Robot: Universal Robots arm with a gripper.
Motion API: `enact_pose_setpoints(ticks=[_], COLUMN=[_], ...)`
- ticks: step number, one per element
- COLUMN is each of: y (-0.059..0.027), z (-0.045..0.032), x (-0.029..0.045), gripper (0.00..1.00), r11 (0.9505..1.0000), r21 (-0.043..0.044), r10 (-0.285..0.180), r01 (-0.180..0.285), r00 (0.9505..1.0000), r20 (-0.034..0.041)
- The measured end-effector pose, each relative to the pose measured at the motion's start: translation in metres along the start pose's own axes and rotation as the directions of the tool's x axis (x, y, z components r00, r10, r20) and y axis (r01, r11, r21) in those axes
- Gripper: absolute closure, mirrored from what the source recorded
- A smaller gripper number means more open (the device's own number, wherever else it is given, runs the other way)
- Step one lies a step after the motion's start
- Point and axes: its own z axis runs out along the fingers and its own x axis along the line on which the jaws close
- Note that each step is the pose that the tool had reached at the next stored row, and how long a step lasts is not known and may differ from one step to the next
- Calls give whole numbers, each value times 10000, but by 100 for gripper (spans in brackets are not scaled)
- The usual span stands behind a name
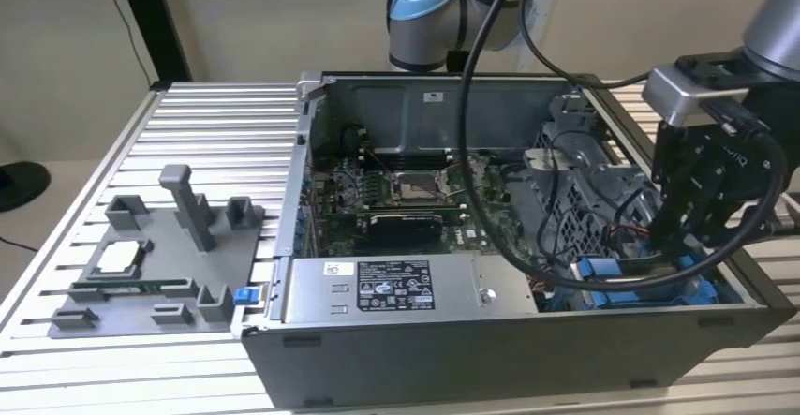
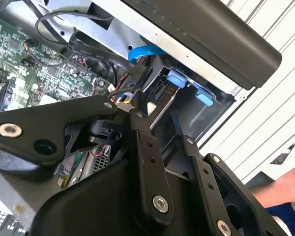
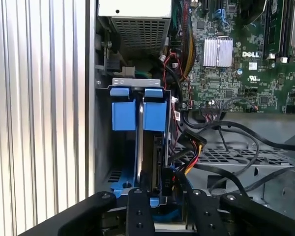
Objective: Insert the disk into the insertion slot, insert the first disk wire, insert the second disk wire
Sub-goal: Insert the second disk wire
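The disk [image 3: 140,132] stands edge-on in the insertion slot [image 3: 137,81], its two blue carrier tabs [image 3: 155,109] at the mouth. In the exterior view this blue bay [image 1: 625,279] lies at the case's near right corner, and my gripper [image 1: 681,237] reaches down into it. In both wrist views the fingers stand apart, so the gripper [image 3: 167,192] is open. A black connector [image 3: 171,178] with yellow and red wires sits just past the fingertips [image 2: 139,101]. A second black connector [image 3: 193,141] hangs beside the slot. The disk's silver edge [image 2: 162,108] shows between the fingers.
The open computer case [image 1: 500,340] lies on a slatted metal table [image 1: 200,125]. A labelled power-supply box [image 1: 388,289] sits beside the bay. A grey fixture [image 1: 163,265] stands at the exterior view's left. Loose black cables [image 3: 246,162] cross a perforated cage. A person's hand [image 2: 285,184] is nearby.
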Motion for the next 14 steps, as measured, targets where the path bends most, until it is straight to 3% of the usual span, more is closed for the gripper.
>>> enact_pose_setpoints(ticks=[5, 10, 13, 14], y=[77, 79, 82, 84], z=[-1, -1, -1, -1], x=[-4, -21, -25, -26], gripper=[0, 0, 0, 100], r11=[10000, 9996, 9996, 9996], r21=[90, 286, 294, 294], r10=[-7, -12, -12, -11], r01=[7, 11, 12, 11], r00=[10000, 10000, 10000, 10000], r20=[3, 6, 6, 6])
